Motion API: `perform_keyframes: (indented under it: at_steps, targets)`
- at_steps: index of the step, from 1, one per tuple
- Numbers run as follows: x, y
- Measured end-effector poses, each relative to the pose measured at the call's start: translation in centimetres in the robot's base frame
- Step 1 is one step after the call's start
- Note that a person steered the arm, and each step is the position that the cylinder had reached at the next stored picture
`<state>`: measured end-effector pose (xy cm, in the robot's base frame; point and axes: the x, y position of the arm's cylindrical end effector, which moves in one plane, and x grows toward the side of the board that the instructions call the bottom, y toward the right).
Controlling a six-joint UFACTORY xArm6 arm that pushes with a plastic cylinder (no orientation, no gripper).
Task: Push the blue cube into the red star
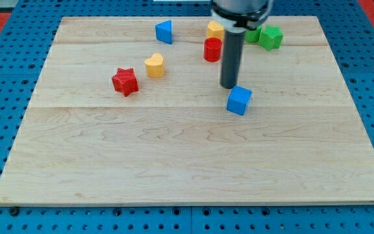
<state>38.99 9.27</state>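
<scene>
The blue cube (239, 100) lies right of the board's middle. The red star (125, 81) lies well to its left, at the upper left. My tip (228, 86) stands just above and left of the blue cube, close to its upper left corner; I cannot tell whether they touch. The dark rod rises from there to the view's top.
A yellow heart (154, 65) lies just upper right of the red star. A red cylinder (212, 49), a yellow block (215, 29), a blue wedge-like block (165, 31) and a green star (271, 37) with another green block (253, 34) lie near the wooden board's (174, 162) top edge.
</scene>
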Motion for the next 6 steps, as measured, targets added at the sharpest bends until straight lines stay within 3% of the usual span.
perform_keyframes:
  at_steps: [1,3,4,6]
  targets:
    - [7.4,2.0]
    - [9.9,-16.9]
    - [12.1,-13.1]
    - [15.9,-13.0]
